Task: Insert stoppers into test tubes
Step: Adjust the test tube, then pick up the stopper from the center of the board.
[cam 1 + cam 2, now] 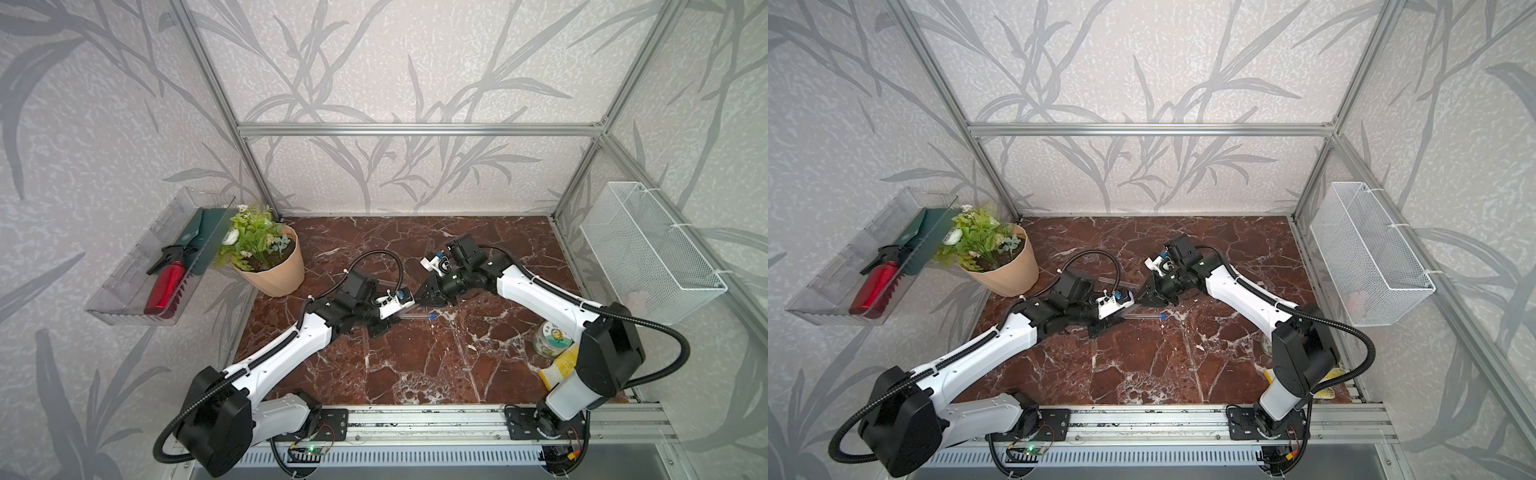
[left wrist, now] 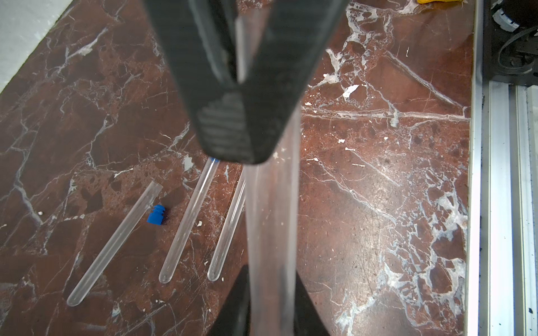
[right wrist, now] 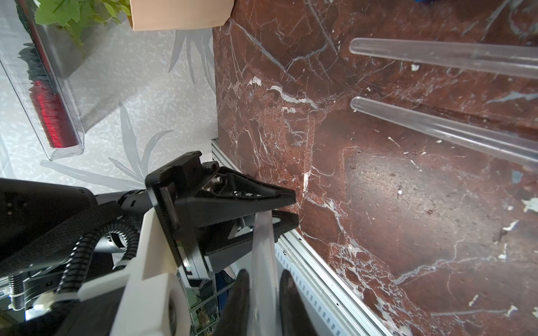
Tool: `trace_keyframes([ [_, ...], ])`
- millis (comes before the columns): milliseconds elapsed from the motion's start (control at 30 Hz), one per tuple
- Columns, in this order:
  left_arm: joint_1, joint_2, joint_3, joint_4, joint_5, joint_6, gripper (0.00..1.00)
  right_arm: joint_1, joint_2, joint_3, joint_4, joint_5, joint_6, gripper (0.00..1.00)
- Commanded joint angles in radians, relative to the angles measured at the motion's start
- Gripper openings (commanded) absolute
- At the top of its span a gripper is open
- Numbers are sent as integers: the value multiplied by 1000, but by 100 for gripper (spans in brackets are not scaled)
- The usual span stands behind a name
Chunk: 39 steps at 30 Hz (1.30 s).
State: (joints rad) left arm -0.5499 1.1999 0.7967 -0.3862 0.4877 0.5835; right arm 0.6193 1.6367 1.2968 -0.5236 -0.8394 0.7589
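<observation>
Left wrist view shows the left end effector (image 2: 270,273) flanking a raised tube (image 2: 270,218) held above the tabletop (image 2: 378,203). Its fingers hug the glass, but I cannot tell whether they clamp it or only cradle it. The raised tube runs rightward into the right end effector (image 2: 238,145), whose fingers are pressed together on it, so it bridges the two arms near the middle of the tabletop. Its mouth is hidden by the fingers, and I cannot see whether a stopper sits in it.

Three more test tubes lie side by side beneath it, rounded ends to the left.
- **Farthest:** the open tube (image 2: 116,244) has no stopper, and a loose stopper (image 2: 157,215) lies just beside it, not touching.
- **Middle:** the middle tube (image 2: 189,218) shows a blue plug (image 2: 215,160) at its right end.
- **Nearest:** the nearest tube (image 2: 227,227) has its mouth hidden behind the raised one.

In a top view, a plugged tube (image 1: 415,318) lies just near of the meeting fingers. I cannot tell which of the lying tubes it is.

The step in hand looks like seating a stopper in the raised tube, or passing that tube between the arms. At least one tube appears done, and one open tube and one loose stopper remain.

The next move calls for one firm hold on the raised tube before the other arm lets go, then laying it down gently. After that the tiny loose stopper needs a precise pinch and alignment with the open tube's mouth. The tube should be steadied while this is done, as it could roll.
</observation>
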Motion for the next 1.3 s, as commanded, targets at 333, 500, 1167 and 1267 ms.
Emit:
trace_keyframes([
  [333,-1,-31,-14,33,54,13,7,-11,-20,12,-10,-8,-6,16],
  [500,0,-33,-8,27,25,9,1,-60,-64,13,30,-1,-35,40],
  [1167,28,59,13,30,-155,-12,0,-170,-153,-193,55,479,-1749,52],
  [1267,40,71,24,21,-148,-1,0,-170,-50,-137,11,501,-1832,51],
])
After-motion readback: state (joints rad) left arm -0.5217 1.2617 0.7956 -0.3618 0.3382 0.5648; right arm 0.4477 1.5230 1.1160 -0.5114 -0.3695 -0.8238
